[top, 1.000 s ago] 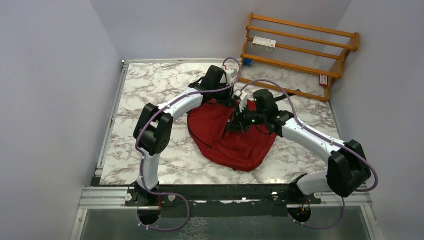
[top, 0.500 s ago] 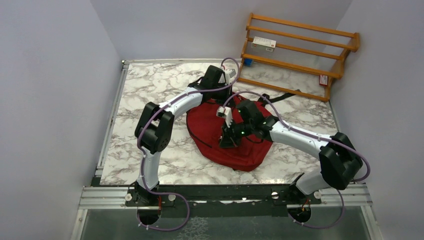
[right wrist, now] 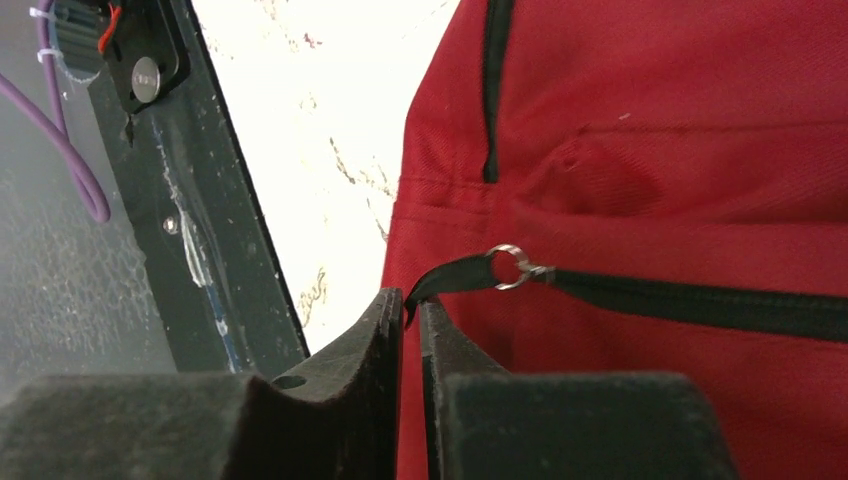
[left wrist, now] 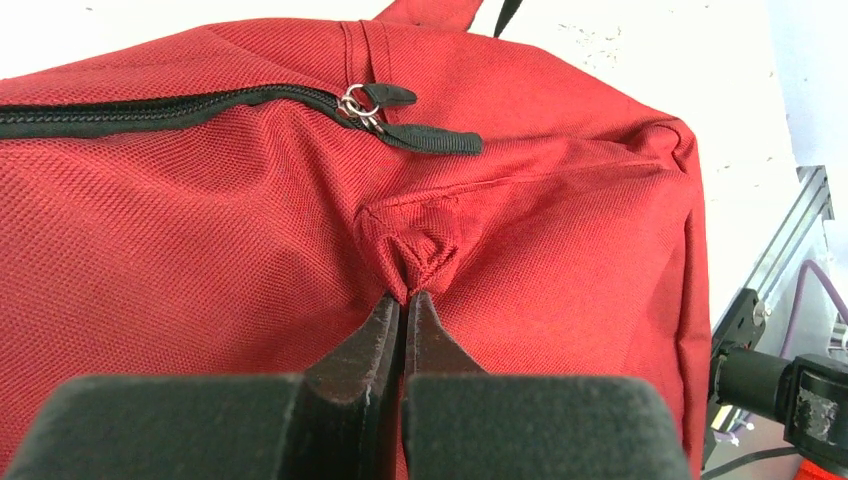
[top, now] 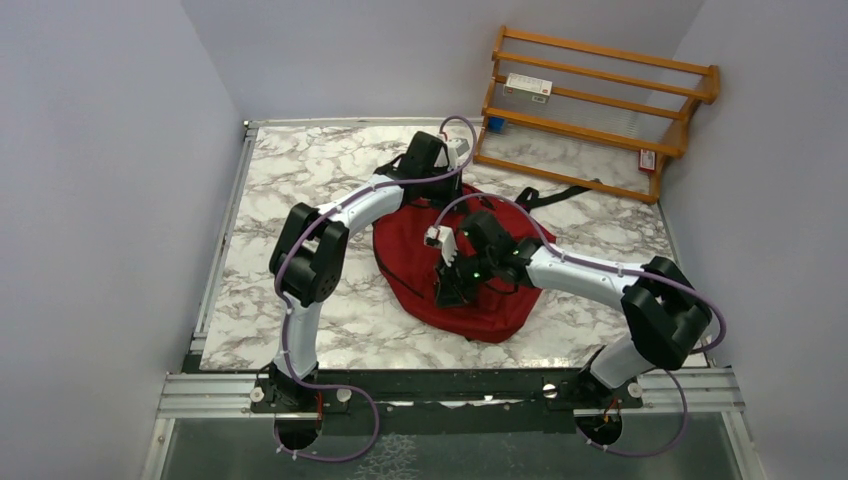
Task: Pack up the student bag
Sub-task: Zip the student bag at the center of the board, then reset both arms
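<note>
Student bag (top: 410, 262): dark red, slumped
Left gripper (left wrist: 405, 300): clamped on bag fabric fold, 12 o'clock edge
Right gripper (right wrist: 410, 300): pinching black zipper pull (right wrist: 452, 276), 7 o'clock of centre

White arm links (top: 365, 205), black joints (top: 310, 262), purple cables (right wrist: 72, 160), black wedge-shaped gripper fingers (left wrist: 375, 345)

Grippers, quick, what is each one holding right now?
Left gripper: closed, pinching a fold of the student bag fabric.
Right gripper: closed on the bag's black zipper pull.
</note>
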`<act>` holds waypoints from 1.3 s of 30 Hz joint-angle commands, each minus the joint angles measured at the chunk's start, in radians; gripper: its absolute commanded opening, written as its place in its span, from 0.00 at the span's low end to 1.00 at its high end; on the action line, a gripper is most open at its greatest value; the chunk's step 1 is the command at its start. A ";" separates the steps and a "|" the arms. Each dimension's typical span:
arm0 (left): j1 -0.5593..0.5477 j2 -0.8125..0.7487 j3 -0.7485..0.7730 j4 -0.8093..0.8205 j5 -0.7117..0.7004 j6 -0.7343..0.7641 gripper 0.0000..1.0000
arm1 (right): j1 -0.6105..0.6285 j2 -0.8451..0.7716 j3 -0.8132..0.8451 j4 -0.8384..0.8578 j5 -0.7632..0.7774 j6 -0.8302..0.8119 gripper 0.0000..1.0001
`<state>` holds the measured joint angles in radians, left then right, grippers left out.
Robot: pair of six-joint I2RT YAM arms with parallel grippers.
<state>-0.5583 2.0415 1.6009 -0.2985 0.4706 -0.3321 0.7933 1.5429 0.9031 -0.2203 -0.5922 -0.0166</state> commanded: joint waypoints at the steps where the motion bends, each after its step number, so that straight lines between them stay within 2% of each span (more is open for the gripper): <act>1: 0.040 -0.016 -0.014 0.127 -0.035 0.029 0.01 | 0.033 -0.047 -0.024 -0.031 0.049 0.029 0.21; 4: 0.044 -0.044 -0.034 0.149 -0.032 0.039 0.09 | 0.033 -0.137 -0.030 -0.003 0.148 0.076 0.28; 8: 0.047 -0.097 -0.061 0.179 -0.033 0.057 0.18 | 0.033 -0.240 -0.026 0.012 0.308 0.135 0.31; 13: 0.052 -0.166 -0.080 0.190 -0.046 0.077 0.30 | 0.033 -0.338 -0.017 0.023 0.568 0.243 0.36; 16: 0.062 -0.218 -0.104 0.192 -0.061 0.080 0.33 | 0.033 -0.388 -0.014 0.003 0.754 0.318 0.37; 21: 0.121 -0.328 -0.199 0.217 -0.107 0.052 0.40 | 0.032 -0.488 -0.056 -0.035 1.081 0.444 0.45; 25: 0.194 -0.435 -0.306 0.238 -0.167 0.039 0.47 | 0.030 -0.574 -0.107 -0.059 1.215 0.496 0.55; 29: 0.297 -0.528 -0.407 0.219 -0.239 0.010 0.53 | -0.050 -0.592 -0.075 -0.187 1.196 0.531 0.61; 35: 0.419 -0.657 -0.549 0.153 -0.305 -0.013 0.60 | -0.303 -0.629 -0.089 -0.197 0.909 0.484 0.66; 39: 0.432 -0.739 -0.606 0.097 -0.372 0.020 0.71 | -0.419 -0.636 -0.096 -0.183 0.820 0.466 0.75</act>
<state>-0.1276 1.3983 1.0374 -0.1436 0.1898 -0.3332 0.4484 0.9291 0.8131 -0.3985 0.3645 0.4694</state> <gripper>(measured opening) 0.637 0.724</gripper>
